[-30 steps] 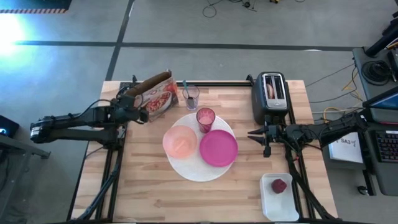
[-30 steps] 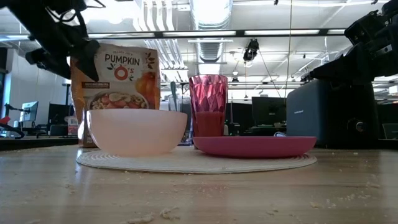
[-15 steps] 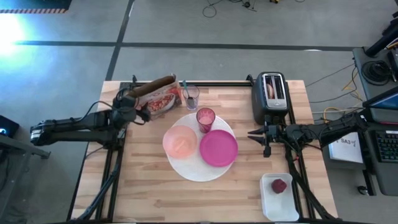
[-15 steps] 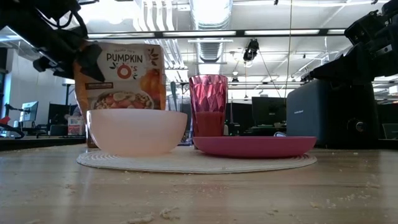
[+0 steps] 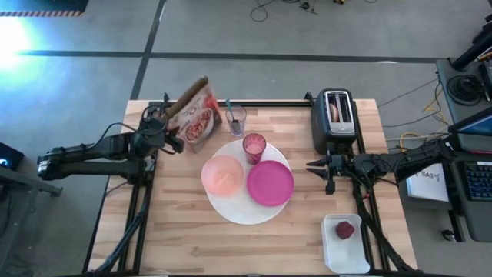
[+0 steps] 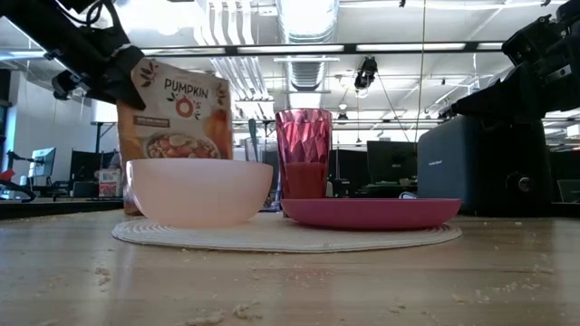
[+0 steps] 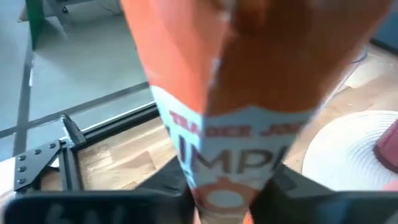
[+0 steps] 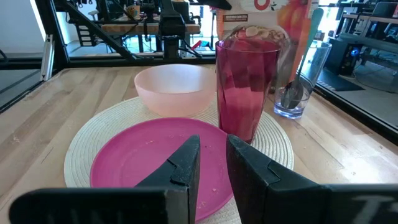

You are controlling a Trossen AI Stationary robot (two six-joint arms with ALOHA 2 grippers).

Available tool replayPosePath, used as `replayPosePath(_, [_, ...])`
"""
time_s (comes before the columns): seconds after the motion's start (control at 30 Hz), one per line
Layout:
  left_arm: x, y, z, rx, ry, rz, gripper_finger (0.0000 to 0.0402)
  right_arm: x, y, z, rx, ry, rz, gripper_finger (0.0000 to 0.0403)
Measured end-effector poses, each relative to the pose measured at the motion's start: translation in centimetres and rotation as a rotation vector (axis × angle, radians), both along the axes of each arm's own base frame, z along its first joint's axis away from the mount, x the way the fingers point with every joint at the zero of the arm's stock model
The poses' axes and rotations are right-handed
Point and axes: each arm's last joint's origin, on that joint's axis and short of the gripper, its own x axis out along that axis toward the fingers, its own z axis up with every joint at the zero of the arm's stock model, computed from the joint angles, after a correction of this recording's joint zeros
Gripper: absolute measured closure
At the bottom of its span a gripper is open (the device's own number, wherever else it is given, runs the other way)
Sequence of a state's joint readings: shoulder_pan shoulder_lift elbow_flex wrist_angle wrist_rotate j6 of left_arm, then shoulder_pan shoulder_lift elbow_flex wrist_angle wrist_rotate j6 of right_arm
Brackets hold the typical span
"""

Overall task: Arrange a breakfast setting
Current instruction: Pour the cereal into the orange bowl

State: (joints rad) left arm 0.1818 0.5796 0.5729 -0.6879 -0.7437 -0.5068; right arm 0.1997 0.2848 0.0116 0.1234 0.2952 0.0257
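Left gripper (image 5: 167, 121) is clamped on the side edge of the orange crinkled cereal bag (image 5: 195, 118), held tilted. Just right of it: clear glass with teal-handled spoon (image 5: 234, 118). Beyond, on the round white woven placemat (image 5: 240, 209), are set peach bowl (image 5: 222, 175), pink translucent cup (image 5: 254, 146), magenta plate (image 5: 270, 183). Right gripper (image 5: 311, 166) is parked beside the plate, fingers nearly together, empty.

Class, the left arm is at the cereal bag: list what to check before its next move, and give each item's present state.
1. Left gripper shut on the bag: ok.
2. Bag upright: not ok, tilted.
3. Bowl on the placemat: ok.
4. Bowl empty: ok.
5. Cup away from the bag: ok.
6. Right gripper waiting beside the plate, holding nothing: ok.
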Motion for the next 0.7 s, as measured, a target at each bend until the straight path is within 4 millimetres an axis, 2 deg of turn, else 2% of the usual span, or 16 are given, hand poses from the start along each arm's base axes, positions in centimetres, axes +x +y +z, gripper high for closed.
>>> replayPosePath(0.13, [-0.10, -0.02, -0.26, -0.001, -0.003, 0.001, 0.0387, 0.00, 0.00, 0.00, 0.000, 0.000, 0.000, 0.0335])
replayPosePath(0.2, [-0.09, -0.06, -0.24, -0.012, -0.013, -0.013, 0.0393, 0.00, 0.00, 0.00, 0.000, 0.000, 0.000, 0.0335])
replayPosePath(0.53, [-0.05, -0.10, -0.57, -0.020, -0.030, -0.030, 0.0289, 0.00, 0.00, 0.00, 0.000, 0.000, 0.000, 0.0335])
replayPosePath(0.7, [0.08, -0.04, -0.76, 0.032, -0.059, -0.046, 0.0260, 0.00, 0.00, 0.00, 0.000, 0.000, 0.000, 0.0335])
